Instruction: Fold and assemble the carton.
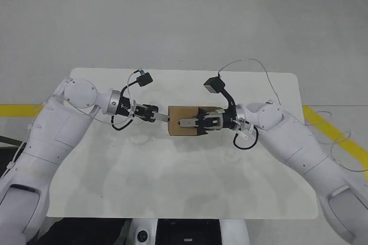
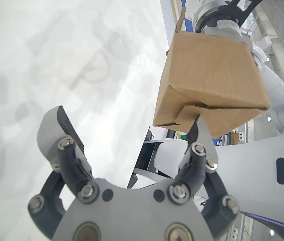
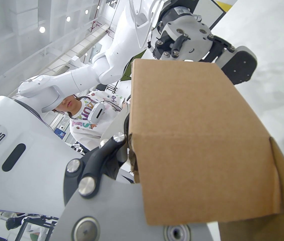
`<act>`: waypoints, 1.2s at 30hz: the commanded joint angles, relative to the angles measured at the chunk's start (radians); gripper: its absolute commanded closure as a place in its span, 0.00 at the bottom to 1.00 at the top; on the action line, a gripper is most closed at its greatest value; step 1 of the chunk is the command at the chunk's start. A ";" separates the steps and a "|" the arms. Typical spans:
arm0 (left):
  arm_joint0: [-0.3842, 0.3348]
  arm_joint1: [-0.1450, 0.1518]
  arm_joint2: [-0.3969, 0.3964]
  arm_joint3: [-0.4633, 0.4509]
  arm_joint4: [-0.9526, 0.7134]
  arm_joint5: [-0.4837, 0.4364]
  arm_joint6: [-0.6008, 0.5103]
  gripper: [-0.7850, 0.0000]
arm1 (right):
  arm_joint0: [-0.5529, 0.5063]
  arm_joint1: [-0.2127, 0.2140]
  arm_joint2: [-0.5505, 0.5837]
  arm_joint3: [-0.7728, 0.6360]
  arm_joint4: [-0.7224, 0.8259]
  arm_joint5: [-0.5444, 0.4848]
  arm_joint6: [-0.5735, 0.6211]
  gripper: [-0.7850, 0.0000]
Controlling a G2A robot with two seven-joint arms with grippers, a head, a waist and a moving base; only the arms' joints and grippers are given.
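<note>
Right jaws clamp the carton (image 1: 184,113) while left jaws, spread wide, should press its loose end flap (image 2: 185,115) squarely shut.

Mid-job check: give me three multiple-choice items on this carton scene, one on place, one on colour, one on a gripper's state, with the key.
1. Where is the carton?
A. held above the table in the right gripper
B. on the floor
C. in the left gripper alone

2. What colour is the carton?
A. white
B. brown
C. blue

3. How is the left gripper?
A. shut on the carton
B. shut on nothing
C. open, one fingertip at the carton's end flap

Key: 1 A, the right gripper clasps it clear of the table. 2 B, it is plain brown cardboard. 3 C, its fingers stand wide apart, one tip touching the flap.
</note>
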State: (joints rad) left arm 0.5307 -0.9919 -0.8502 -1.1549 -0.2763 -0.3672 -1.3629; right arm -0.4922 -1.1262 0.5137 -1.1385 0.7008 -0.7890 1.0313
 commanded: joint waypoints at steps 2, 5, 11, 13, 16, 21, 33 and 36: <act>0.000 -0.005 0.006 0.006 -0.013 -0.005 -0.001 0.00 | 0.000 -0.002 -0.004 -0.002 0.006 0.001 0.000 1.00; -0.001 -0.011 0.013 0.008 -0.032 -0.014 -0.006 0.00 | 0.000 -0.005 -0.009 -0.003 0.016 0.001 0.001 1.00; -0.005 -0.023 0.028 0.022 -0.058 -0.030 -0.012 0.00 | 0.001 -0.011 -0.017 0.005 0.028 0.000 0.000 1.00; -0.007 -0.026 0.033 0.027 -0.063 -0.033 -0.013 0.00 | 0.002 -0.012 -0.018 0.008 0.030 -0.001 -0.001 1.00; -0.009 -0.031 0.037 0.035 -0.071 -0.037 -0.015 0.00 | 0.001 -0.013 -0.018 0.012 0.032 -0.003 -0.003 1.00; -0.012 -0.038 0.044 0.044 -0.081 -0.044 -0.017 0.00 | -0.001 -0.014 -0.019 0.015 0.036 -0.003 -0.003 1.00; -0.015 -0.028 0.002 0.082 -0.059 -0.056 -0.022 0.00 | 0.008 -0.015 -0.013 0.085 0.022 0.022 0.021 1.00; -0.006 -0.018 -0.023 0.075 -0.047 -0.066 -0.020 0.00 | 0.009 -0.019 -0.011 0.121 0.031 0.043 0.043 1.00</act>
State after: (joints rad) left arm 0.5219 -1.0131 -0.8656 -1.0764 -0.3276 -0.4283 -1.3855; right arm -0.4836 -1.1442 0.5023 -1.0282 0.7298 -0.7514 1.0687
